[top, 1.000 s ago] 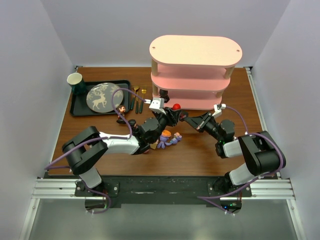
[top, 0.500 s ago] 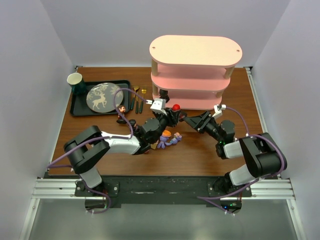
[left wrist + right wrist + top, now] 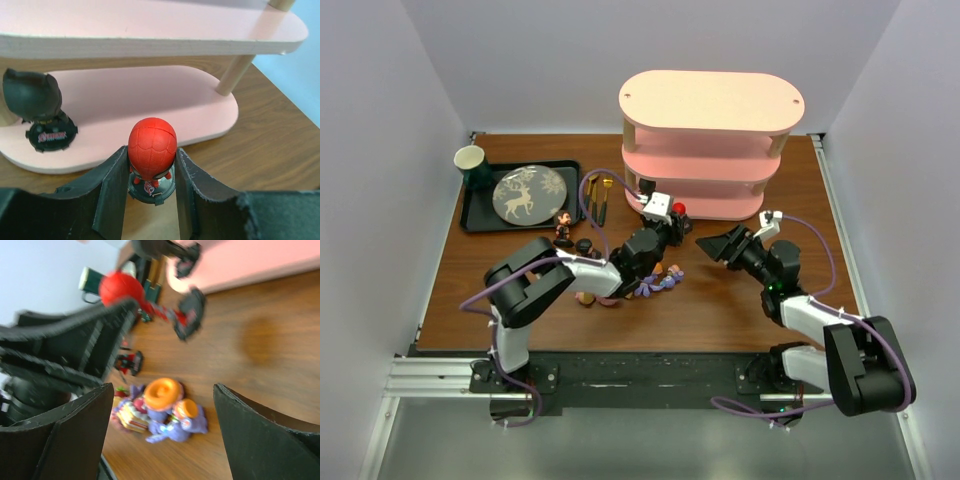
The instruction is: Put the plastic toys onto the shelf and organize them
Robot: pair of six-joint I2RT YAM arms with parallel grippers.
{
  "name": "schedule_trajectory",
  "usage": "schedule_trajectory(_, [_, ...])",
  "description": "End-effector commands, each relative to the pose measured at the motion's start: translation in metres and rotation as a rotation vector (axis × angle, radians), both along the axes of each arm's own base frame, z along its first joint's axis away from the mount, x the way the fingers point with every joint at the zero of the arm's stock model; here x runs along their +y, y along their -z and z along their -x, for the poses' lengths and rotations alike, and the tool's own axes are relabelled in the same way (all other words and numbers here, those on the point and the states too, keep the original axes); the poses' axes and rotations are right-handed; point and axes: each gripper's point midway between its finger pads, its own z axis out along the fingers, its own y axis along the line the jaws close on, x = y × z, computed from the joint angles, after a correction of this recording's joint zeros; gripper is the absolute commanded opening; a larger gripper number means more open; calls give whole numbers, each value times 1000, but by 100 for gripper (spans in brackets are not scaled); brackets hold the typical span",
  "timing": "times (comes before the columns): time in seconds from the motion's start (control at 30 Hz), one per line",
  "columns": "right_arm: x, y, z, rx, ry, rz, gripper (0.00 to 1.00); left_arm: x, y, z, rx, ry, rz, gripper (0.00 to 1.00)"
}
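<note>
Left jaws pinched narrow, right jaws wide apart, nothing between.

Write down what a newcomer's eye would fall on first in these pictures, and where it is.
The tall pink shelf at the far side of the table dominates. Just in front of its bottom tier, the left gripper clamps a red-headed figurine, while a dark figurine stands on that tier. A purple heap of toys lies on the table between the arms.
</note>
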Motion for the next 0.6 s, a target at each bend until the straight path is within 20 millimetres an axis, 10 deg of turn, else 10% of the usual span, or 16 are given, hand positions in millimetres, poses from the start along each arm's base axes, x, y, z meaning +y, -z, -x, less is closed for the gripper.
schedule_trajectory(0.0, [-7,10,-2,20,21,49,85,3,-35,-27,-105,-58,53,4])
schedule_trajectory(0.57, [-14,6,0,23,19,59,85,5,-4,-76,-78,-105,37,4])
